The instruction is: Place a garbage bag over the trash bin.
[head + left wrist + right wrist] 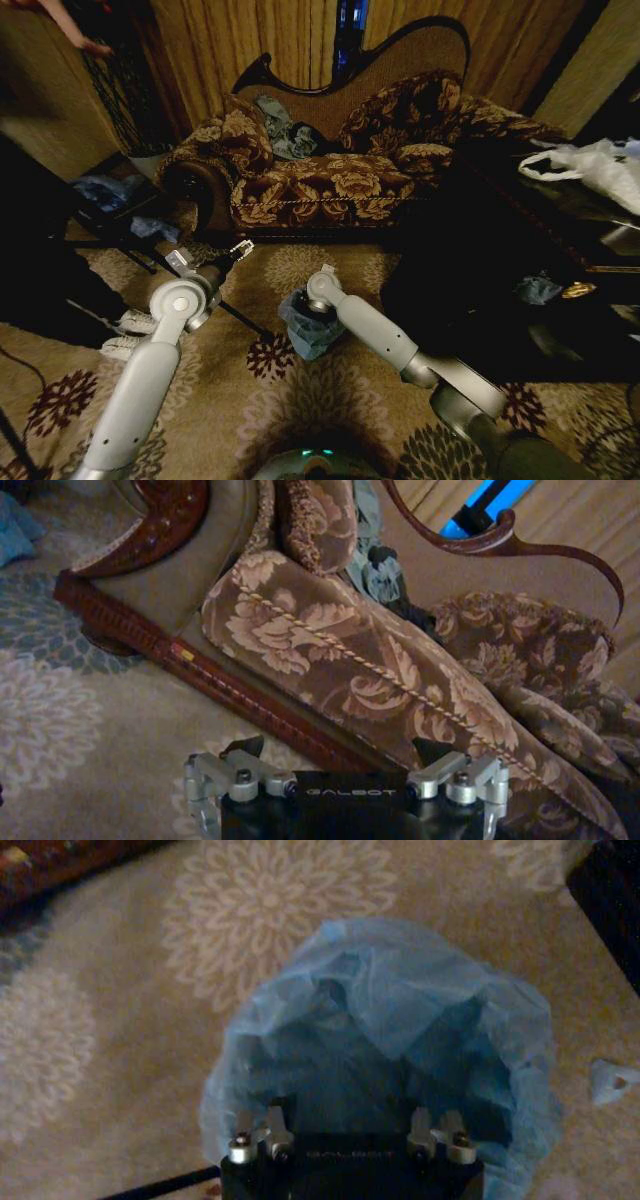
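Blue garbage bag (pixel 400 1027) draped over the trash bin (pixel 300 300).

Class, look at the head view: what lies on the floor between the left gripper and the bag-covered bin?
In the head view, only bare patterned carpet lies between the left gripper and the garbage bag over the trash bin, apart from a thin dark bar crossing it.

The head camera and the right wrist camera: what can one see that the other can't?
Head view alone: the sofa's seat and back, the white plastic bag, and the left gripper raised, pointing at the sofa.

Right wrist view alone: the inside of the garbage bag, its mouth spread wide, with the right gripper reaching into it.

Both: the blue bag and the flowered carpet.
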